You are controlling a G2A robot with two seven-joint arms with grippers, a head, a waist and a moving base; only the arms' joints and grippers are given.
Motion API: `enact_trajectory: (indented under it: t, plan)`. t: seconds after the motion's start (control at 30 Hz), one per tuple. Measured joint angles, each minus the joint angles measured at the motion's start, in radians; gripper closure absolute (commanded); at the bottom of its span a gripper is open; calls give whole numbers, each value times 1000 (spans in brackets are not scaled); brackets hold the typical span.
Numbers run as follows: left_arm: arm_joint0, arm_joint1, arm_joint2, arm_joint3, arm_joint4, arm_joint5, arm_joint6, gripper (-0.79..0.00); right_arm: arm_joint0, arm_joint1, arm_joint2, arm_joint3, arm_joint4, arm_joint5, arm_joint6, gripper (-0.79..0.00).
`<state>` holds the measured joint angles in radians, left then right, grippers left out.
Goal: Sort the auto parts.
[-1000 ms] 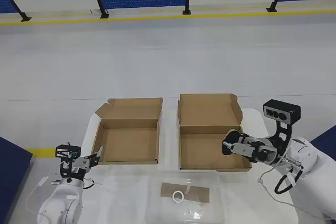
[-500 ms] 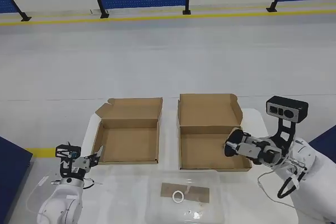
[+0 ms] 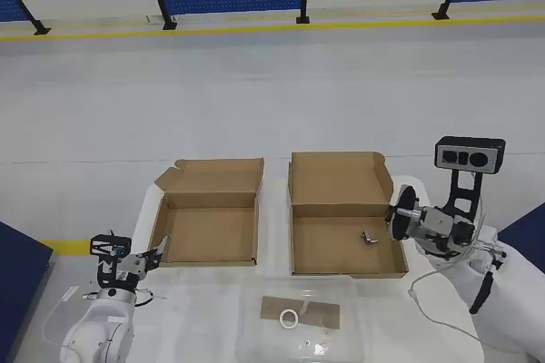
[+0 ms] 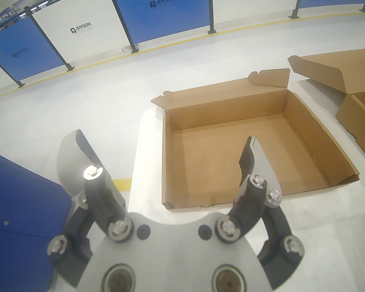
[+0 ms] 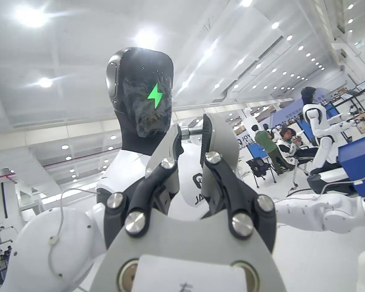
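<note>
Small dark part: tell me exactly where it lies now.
In the top view, the small dark part lies on the floor of the right cardboard box, toward its right wall.

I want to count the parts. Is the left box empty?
Empty. The left box shows only bare cardboard floor in the left wrist view and the top view.

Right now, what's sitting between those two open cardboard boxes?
Nothing: just a bare strip of white table separates the left box from the right box, seen in the top view.
</note>
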<state>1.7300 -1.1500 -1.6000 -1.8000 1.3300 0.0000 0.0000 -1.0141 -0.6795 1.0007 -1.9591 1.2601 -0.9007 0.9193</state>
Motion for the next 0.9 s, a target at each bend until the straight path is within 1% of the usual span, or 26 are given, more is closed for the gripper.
enact_trajectory:
  t: [0.13,0.2,0.33,0.53,0.63,0.77,0.9]
  plan:
    - [0,0,0,0,0,0,0,-785,-2,0,0,-3,-1,3,-4,0]
    - [0,0,0,0,0,0,0,-785,-13,-4,4,-15,-1,23,-28,0]
    - [0,0,0,0,0,0,0,-785,-50,-20,12,-38,70,35,-56,0]
    - [0,0,0,0,0,0,0,-785,-81,-45,24,-39,195,48,-3,0]
    - [0,0,0,0,0,0,0,-785,-89,-56,39,-25,216,59,28,0]
    - [0,0,0,0,0,0,0,-785,-97,-68,63,-8,186,76,54,0]
    - [0,0,0,0,0,0,0,-785,-104,-75,87,7,96,95,60,0]
